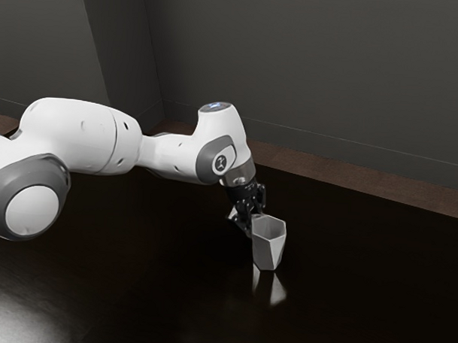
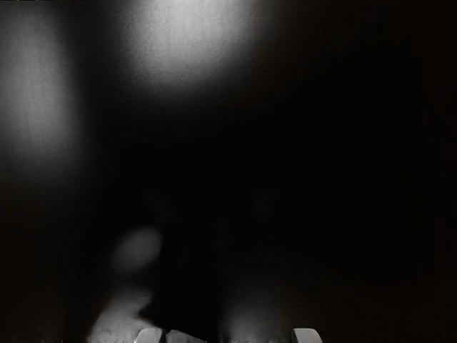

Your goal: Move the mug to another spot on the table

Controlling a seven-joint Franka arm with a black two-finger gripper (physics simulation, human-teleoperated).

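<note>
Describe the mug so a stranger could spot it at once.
Start at the dark table and follow the white arm out to its black gripper. Beside the gripper's tip, toward the exterior view's right, is the mug: pale grey, open-topped, with flat faceted sides, unlike the black gripper and dark tabletop.

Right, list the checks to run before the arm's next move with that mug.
1. Mug upright: ok.
2. Claw at the mug's rim, on the side toward the exterior view's left: ok.
3. Hold on the mug secure: cannot tell.
4. Mug lifted off the table: cannot tell; its reflection starts right under its base.
5. Handle's direction known: cannot tell.
</note>
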